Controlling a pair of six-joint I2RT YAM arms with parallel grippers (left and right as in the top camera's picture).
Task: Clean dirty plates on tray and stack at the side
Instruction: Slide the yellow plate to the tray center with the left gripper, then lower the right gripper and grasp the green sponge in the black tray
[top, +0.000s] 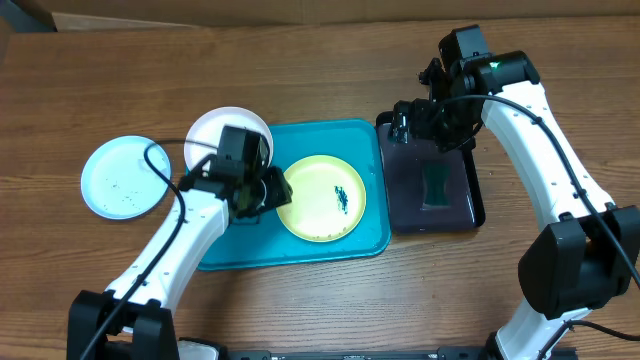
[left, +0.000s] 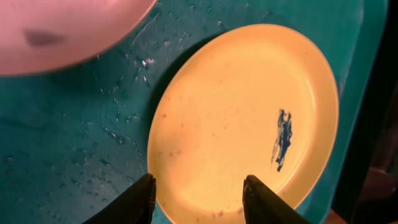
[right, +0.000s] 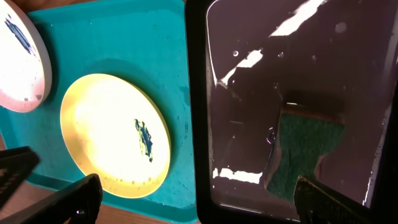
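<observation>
teal tray (top: 300, 250) mid-table, black tray (top: 405, 200) just beside it on the right. yellow plate (top: 322, 198) on teal tray, white plate (top: 215, 130) over its top-left corner, mint plate (top: 122, 176) on the table to the left. left gripper (left: 199, 183) part-open, empty, above yellow plate's rim. right gripper (right: 196, 190) wide over black tray.

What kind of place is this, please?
Probably a robot test bench, not a real kitchen: a wooden table, a teal tray holding a smeared yellow plate, and a green sponge in a black tray.

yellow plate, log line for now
yellow plate: on tray, smeared | left gripper: open over its rim | right gripper: open over black tray
</observation>
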